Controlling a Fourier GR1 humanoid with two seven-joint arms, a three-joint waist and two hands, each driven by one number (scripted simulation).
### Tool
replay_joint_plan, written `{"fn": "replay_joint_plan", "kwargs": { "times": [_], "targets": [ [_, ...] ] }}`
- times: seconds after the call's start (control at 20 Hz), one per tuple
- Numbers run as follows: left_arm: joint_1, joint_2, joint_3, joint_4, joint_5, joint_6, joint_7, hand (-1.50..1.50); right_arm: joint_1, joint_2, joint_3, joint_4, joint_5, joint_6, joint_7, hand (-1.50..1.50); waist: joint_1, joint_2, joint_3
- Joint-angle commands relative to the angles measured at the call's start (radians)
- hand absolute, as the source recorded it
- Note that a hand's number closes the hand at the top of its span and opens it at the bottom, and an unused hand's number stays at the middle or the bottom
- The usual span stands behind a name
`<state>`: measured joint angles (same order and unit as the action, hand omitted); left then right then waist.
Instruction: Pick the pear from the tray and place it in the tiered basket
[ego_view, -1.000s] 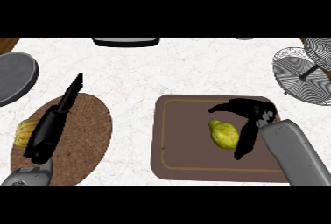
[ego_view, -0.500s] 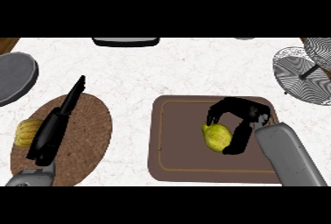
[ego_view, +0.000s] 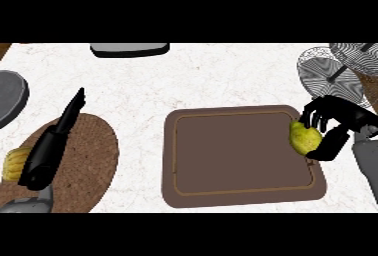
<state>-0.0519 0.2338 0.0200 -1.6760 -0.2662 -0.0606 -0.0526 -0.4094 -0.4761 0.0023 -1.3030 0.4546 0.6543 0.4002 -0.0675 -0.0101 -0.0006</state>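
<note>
The yellow-green pear (ego_view: 303, 139) is at the right edge of the brown tray (ego_view: 229, 160), held in my right hand (ego_view: 334, 126), whose black fingers and thumb curl round it. The tiered basket (ego_view: 338, 70), a wire-mesh stand, rises at the upper right, just beyond that hand. My left hand (ego_view: 52, 145) lies open with straight fingers pointing up over a round cork mat at the left.
A round cork mat (ego_view: 85, 160) lies at the lower left with a yellow ridged object (ego_view: 15, 164) at its left edge. A grey plate (ego_view: 10, 95) sits at the far left edge, and a dark grey object (ego_view: 129, 48) at the top centre.
My right hand has closed round the pear and carried it from the tray's middle to its right edge, toward the basket. The left hand has hardly moved.
</note>
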Motion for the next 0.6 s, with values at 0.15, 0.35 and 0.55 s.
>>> {"fn": "replay_joint_plan", "kwargs": {
  "times": [0.15,0.35,0.55],
  "targets": [
    [0.042,0.01,0.053,-0.017,0.003,0.034,0.009,0.0,0.159,-0.395,-0.301,0.067,0.186,-0.273,0.034,1.5,-0.094,-0.008,0.006],
    [0.047,-0.009,0.019,-0.036,0.003,0.021,0.01,0.0,0.27,-0.499,-0.514,0.128,0.135,-0.403,-0.113,1.5,-0.045,-0.004,0.005],
    [0.069,0.015,0.028,-0.009,0.004,0.001,-0.049,0.0,0.301,-0.521,-0.74,0.188,-0.039,-0.394,-0.256,1.5,-0.008,-0.001,0.002]
  ]
}}
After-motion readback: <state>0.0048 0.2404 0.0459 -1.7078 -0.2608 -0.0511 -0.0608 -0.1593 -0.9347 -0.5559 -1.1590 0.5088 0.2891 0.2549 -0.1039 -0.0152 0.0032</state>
